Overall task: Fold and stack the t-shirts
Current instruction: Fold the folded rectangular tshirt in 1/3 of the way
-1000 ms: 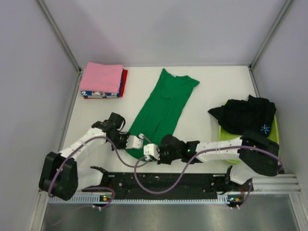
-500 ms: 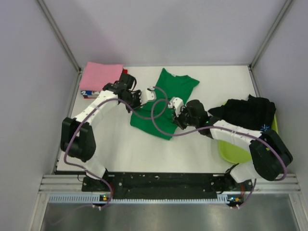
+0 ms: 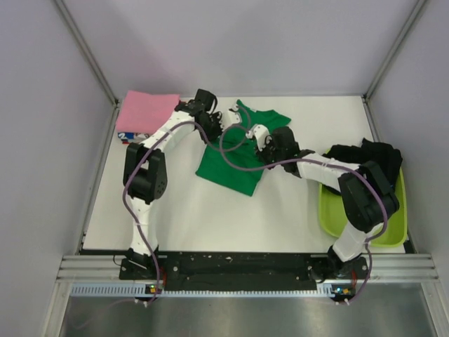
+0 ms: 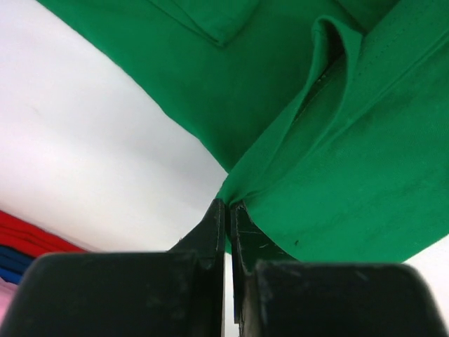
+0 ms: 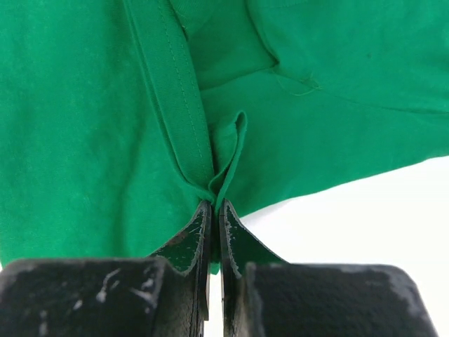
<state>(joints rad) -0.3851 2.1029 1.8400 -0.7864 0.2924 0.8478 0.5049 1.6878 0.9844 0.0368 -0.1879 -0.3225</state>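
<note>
The bright green t-shirt [image 3: 235,158] lies folded over itself at the table's middle back. My left gripper [image 3: 214,126] is shut on its hem corner [image 4: 235,196], near the far left of the cloth. My right gripper [image 3: 256,132] is shut on the other hem corner [image 5: 217,189], just right of it. Both hold the hem up near the collar end. The black t-shirt [image 3: 365,161] lies bunched on the lime-green tub [image 3: 351,214] at the right. The folded pink t-shirt [image 3: 146,112] tops a stack at the back left, with red and blue edges showing [image 4: 28,242].
White side walls close in the table on the left, back and right. The arms' cables loop over the green cloth. The black rail [image 3: 238,267] with the arm bases runs along the near edge.
Both grippers have carried the green t-shirt's hem from the near edge toward the back, doubling the shirt over itself. The shirt now looks about half as long.
</note>
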